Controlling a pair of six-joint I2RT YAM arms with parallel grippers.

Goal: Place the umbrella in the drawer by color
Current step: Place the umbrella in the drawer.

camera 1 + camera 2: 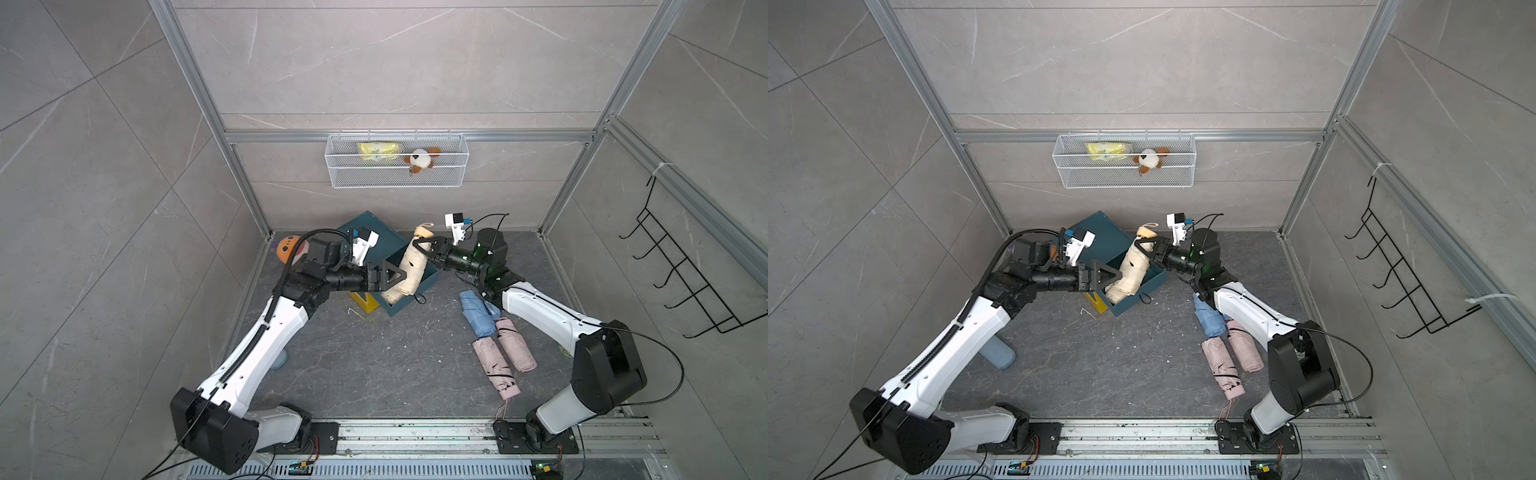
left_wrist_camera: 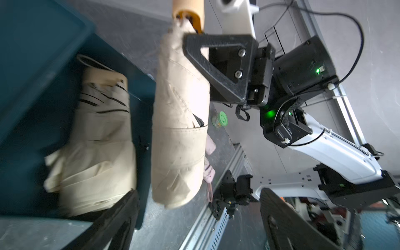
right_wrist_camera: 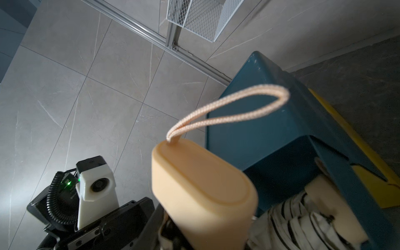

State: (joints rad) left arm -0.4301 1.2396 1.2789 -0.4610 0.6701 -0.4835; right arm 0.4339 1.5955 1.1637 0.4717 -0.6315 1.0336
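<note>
Pinching the cream umbrella (image 1: 409,266) just below its handle with the right gripper (image 1: 420,244), narrow and tight on the cloth. Hanging it steeply at frame centre in both top views, long axis running upper right to lower left, lower end at the open teal drawer (image 1: 409,308). Spreading the left gripper (image 1: 400,275) wide beside that lower end, gripping nothing. Right arm's move, by the look of it: shift inward, lower, let go. Revealing in the left wrist view what no top view separates: a second cream umbrella (image 2: 97,140) already inside at left of frame, the held one seemingly just outside the drawer wall. Filling the centre of the right wrist view with handle (image 3: 203,194) and strap (image 3: 238,104).
</note>
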